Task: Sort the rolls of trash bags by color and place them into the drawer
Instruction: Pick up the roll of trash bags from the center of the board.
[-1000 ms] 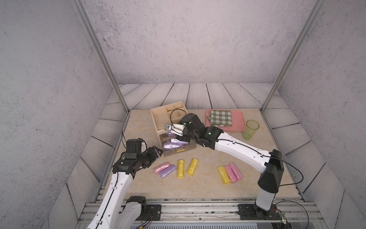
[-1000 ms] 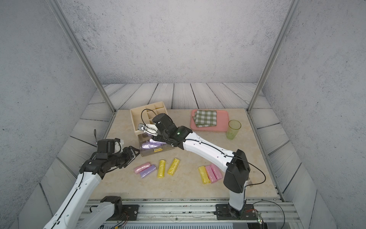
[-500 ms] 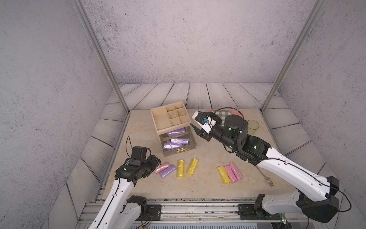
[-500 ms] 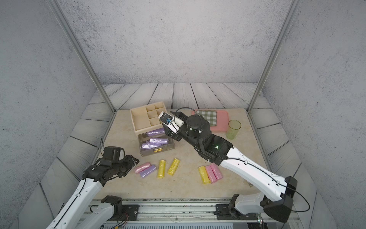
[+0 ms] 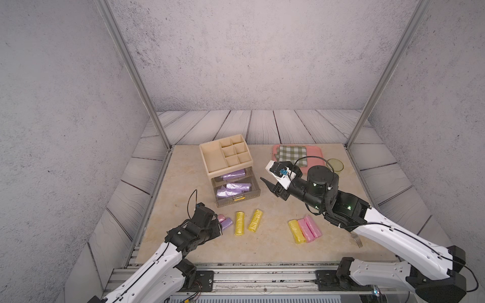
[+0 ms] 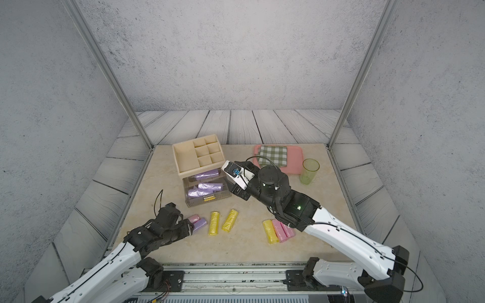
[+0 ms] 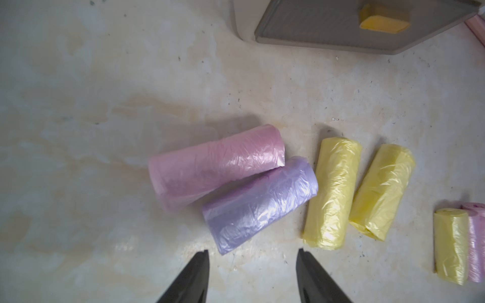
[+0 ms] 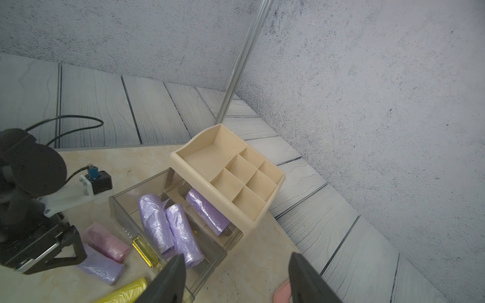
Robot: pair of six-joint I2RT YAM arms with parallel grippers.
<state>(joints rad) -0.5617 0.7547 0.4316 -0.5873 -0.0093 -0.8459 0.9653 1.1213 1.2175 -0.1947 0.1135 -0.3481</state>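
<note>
Crinkly glossy plastic rolls [image 7: 258,202] on a matt stone-look tabletop [image 7: 105,105].

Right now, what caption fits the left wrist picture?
Open left gripper faces crinkly lilac plastic roll touching crinkly pink plastic roll.

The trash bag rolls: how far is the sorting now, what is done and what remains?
Done: three purple rolls lie in the open drawer. In hand: nothing is held; the left gripper is open at the loose purple roll, the right gripper open near the drawer. Left: seven rolls on the table: that purple one, three pink rolls, three yellow rolls.
</note>
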